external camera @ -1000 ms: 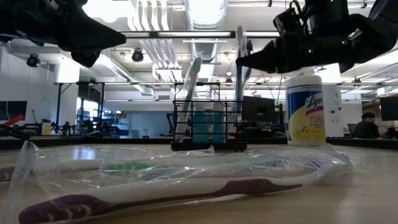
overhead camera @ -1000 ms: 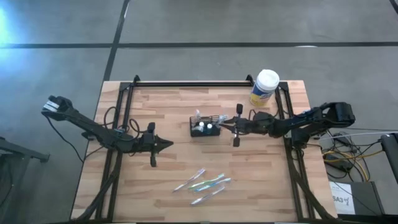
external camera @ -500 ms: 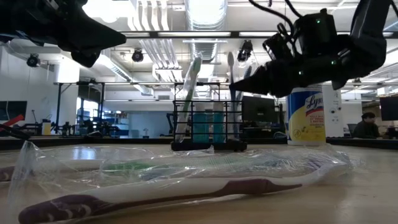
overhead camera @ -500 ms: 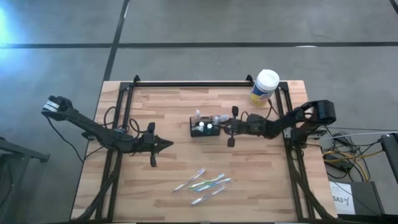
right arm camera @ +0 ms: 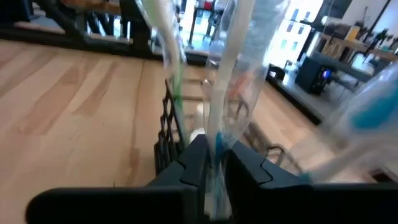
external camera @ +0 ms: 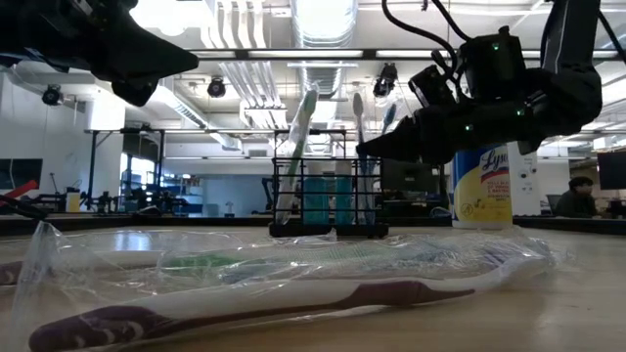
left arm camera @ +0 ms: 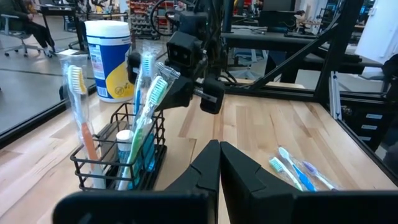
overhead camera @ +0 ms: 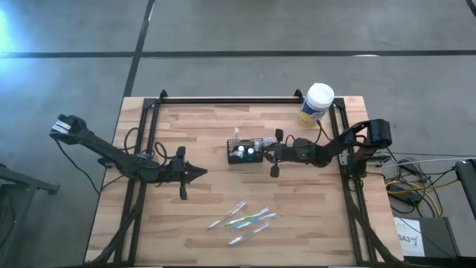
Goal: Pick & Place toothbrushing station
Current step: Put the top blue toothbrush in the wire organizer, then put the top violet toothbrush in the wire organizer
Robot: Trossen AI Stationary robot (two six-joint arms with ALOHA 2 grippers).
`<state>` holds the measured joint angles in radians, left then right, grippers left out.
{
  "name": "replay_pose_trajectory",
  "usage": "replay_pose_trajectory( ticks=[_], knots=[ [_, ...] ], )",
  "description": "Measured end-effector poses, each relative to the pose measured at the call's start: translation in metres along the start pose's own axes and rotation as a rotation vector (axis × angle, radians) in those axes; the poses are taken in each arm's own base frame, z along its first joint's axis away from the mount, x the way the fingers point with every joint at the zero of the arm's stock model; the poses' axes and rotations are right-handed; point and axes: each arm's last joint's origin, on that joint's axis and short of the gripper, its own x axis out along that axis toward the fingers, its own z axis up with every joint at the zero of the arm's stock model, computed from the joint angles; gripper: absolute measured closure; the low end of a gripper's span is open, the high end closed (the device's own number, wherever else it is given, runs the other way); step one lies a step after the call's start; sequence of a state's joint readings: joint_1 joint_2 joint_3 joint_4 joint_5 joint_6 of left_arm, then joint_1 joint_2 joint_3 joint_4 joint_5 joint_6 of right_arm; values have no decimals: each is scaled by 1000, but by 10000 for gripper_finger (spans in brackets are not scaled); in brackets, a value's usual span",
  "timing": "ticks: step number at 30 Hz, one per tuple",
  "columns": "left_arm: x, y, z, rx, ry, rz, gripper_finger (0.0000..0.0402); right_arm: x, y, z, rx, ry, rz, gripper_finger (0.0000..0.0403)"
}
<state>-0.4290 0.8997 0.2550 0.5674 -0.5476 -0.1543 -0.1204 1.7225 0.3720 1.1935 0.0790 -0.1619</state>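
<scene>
Right gripper [overhead camera: 269, 152] is poised level at the caddy [overhead camera: 246, 152], which is sitting directly ahead of its fingertips and holding upright toothbrushes [left arm camera: 147, 99]. To place this one cleanly, the arm is probably best opening and backing away so the wrapped toothbrush [right arm camera: 219, 93] between the fingers stays inside the near wall rather than snagging on the wire rim. The fingers are standing narrow, pinching that wrapped brush, and seem to be touching nothing else. Behind and to its side, the canister [overhead camera: 317, 104] is standing well apart. Left gripper [overhead camera: 199, 173] is waiting a short way beyond the caddy, fingers together and empty.
</scene>
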Motion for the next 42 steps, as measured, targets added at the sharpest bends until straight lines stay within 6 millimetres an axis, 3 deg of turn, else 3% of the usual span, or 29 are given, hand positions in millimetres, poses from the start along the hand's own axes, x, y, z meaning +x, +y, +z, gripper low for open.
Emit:
replay_pose_trajectory(
  ticks=[11,17,21,27,34,38,42],
  knots=[
    [0,0,0,-2,3,-6,386,-6,-3,16,60,-41,-9,261],
    [-1,1,-3,3,12,-5,386,-17,-7,36,72,-133,-18,239],
    [-1,1,-6,1,22,-3,386,-36,-7,50,78,-215,-11,236],
    [-1,1,-6,-8,29,-2,386,-81,-1,66,111,-375,67,256],
    [-1,2,-7,-16,35,-2,386,-126,4,53,126,-478,119,332],
    [-1,2,-7,-21,36,-2,386,-133,4,44,118,-443,122,382],
    [-1,1,-9,-30,52,-17,386,-133,5,42,113,-419,128,391]
  ],
)
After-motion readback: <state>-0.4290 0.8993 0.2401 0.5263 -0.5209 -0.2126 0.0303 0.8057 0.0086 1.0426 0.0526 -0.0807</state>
